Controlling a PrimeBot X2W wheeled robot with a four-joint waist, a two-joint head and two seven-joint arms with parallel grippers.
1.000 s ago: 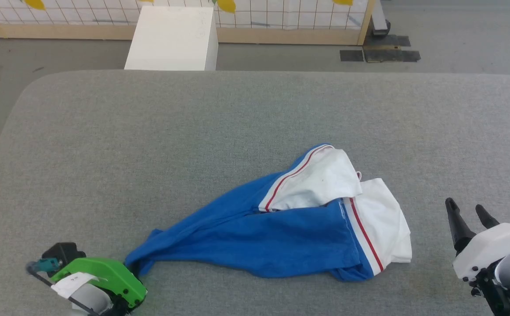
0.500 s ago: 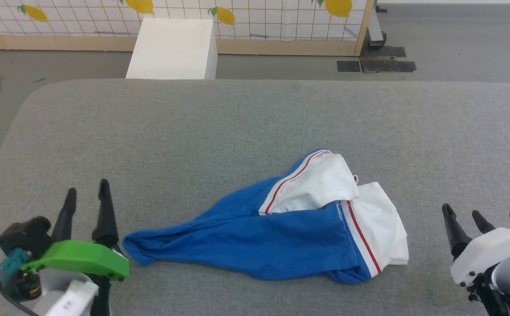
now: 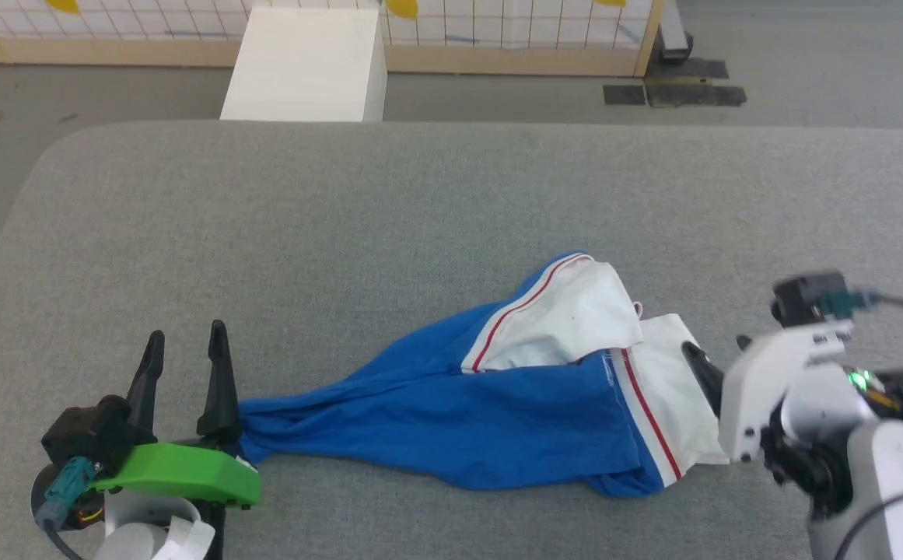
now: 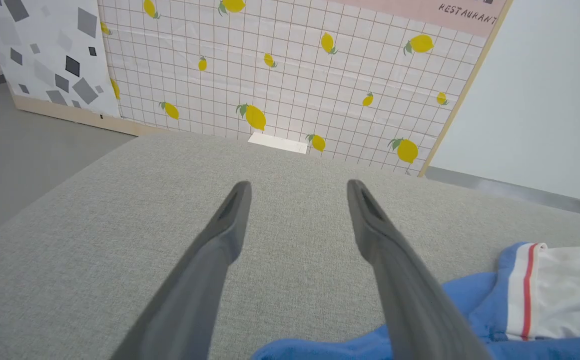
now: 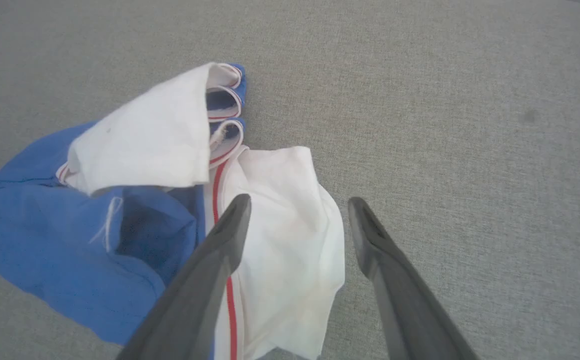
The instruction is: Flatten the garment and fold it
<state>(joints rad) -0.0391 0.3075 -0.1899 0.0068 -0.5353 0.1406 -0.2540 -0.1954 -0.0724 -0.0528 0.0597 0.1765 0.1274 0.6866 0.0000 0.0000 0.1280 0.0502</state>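
I see a grey fabric-covered table (image 3: 420, 202), a white box (image 3: 303, 66) beyond its far edge, a lemon-print grid panel (image 4: 290, 75) (wood-framed), and dark floor patches (image 3: 673, 95).

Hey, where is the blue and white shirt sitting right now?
In the head view the garment lies bunched on the grey table, lower centre, its blue tail next to the left gripper and its white sleeves by the right gripper.

The garment (image 5: 45, 240) is cut off by the right wrist view's left edge
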